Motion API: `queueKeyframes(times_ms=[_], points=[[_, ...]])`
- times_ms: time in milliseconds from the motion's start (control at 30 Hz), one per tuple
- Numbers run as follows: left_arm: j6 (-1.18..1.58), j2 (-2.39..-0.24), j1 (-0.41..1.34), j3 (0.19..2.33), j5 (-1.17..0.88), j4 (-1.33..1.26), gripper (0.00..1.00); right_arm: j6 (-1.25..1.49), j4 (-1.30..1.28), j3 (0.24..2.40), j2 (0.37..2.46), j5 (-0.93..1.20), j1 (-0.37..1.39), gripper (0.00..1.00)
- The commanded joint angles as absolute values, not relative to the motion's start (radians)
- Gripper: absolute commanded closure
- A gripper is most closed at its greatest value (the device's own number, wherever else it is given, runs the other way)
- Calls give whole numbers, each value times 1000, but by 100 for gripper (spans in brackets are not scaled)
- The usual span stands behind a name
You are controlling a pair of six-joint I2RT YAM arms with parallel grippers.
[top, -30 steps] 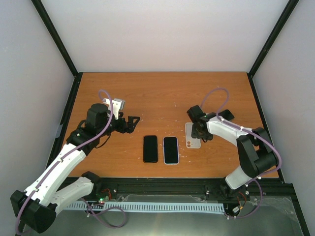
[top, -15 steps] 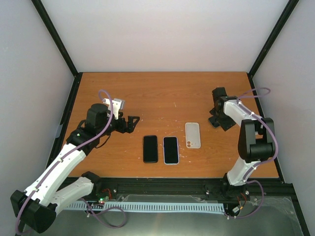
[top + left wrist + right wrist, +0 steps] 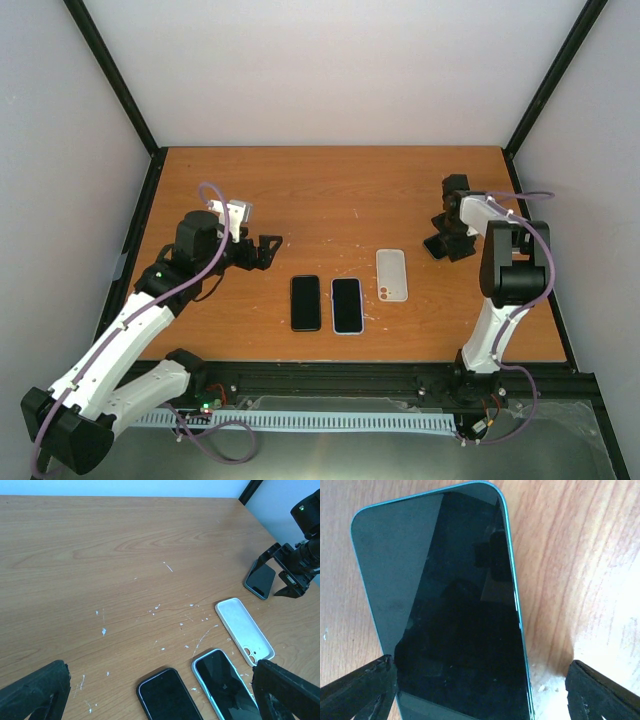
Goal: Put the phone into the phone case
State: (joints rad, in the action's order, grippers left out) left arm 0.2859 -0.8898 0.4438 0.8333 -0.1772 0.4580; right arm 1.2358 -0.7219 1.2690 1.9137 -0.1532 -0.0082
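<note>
Since one second earlier the right gripper has left the phone case and swung to the far right of the table; the left gripper has not shifted.

Right gripper: jaws spread wide, holding nothing, with one finger at each lower corner of its wrist view. Between them lies a teal-rimmed phone, dark screen up, flat on the wood. The frame's lower edge cuts off its near end. Whether the left-hand finger touches its rim cannot be told; the other finger stands clear of it. From above, this phone is almost wholly hidden beneath the gripper. The left wrist view shows it just in front of the open jaws, well apart from the case.

Phone case: pale, lying flat right of centre. Near it to the left lie a pale-rimmed phone and a black phone, side by side with screens up. Their near ends are cut off in the left wrist view.

Left gripper: jaws wide open, holding nothing, hovering left of the black phone.
</note>
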Motion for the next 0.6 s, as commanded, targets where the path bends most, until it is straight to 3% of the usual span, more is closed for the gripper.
queueKeyframes(times_ms=[0, 567], points=[[277, -878, 437, 846, -157, 459, 1, 1255, -704, 1294, 1934, -140, -31, 10], [277, -867, 437, 846, -147, 460, 0, 1193, -800, 1381, 2067, -120, -48, 13]])
